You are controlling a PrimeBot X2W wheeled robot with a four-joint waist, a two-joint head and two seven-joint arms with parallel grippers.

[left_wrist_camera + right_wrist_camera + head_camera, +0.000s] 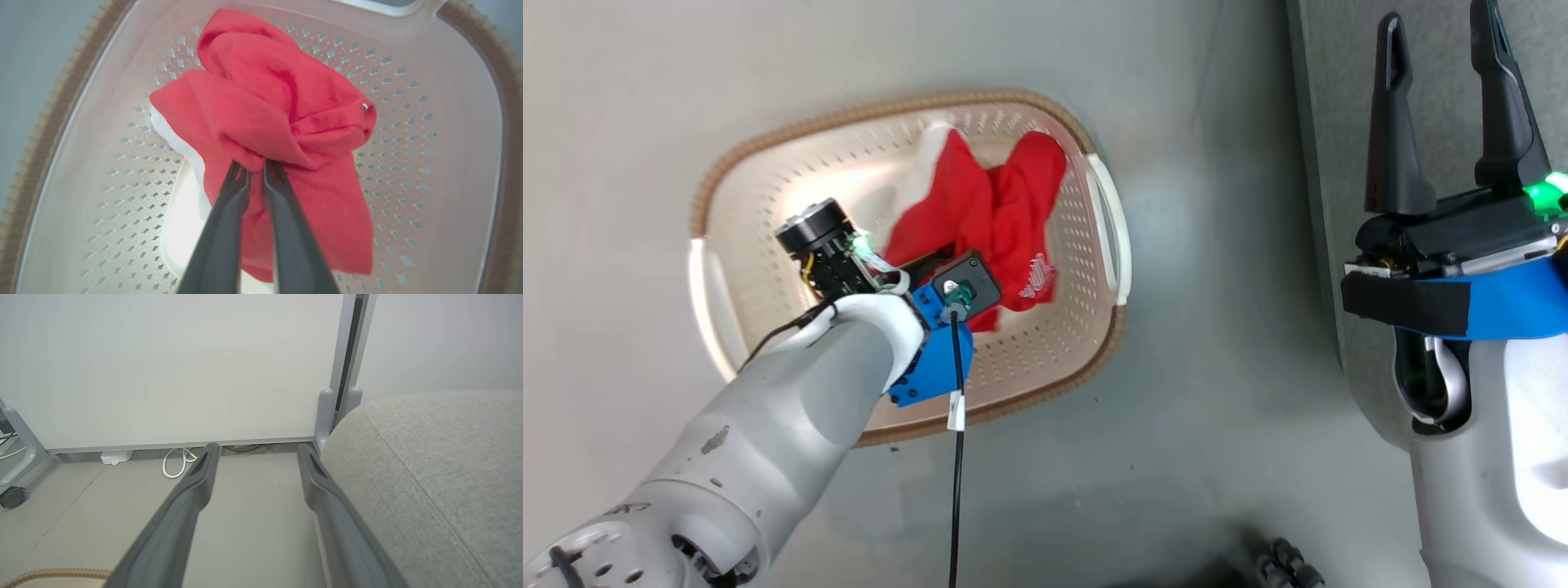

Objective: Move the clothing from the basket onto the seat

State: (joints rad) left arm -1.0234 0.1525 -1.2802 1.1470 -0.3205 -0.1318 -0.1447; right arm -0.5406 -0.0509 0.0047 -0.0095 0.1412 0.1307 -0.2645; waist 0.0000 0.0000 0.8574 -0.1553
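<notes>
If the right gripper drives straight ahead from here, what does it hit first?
Probably the white wall panel beyond the floor; the way between looks free. The seat lies close beside the right gripper, though depth is unclear.

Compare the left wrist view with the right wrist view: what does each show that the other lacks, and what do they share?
Left wrist view: the left gripper, fingers pinched on the red clothing inside the basket. Right wrist view: the right gripper, fingers spread open and empty, the grey seat beside it, a white wall panel, a coiled white cable. Shared: the basket's brown rim and pale floor.
</notes>
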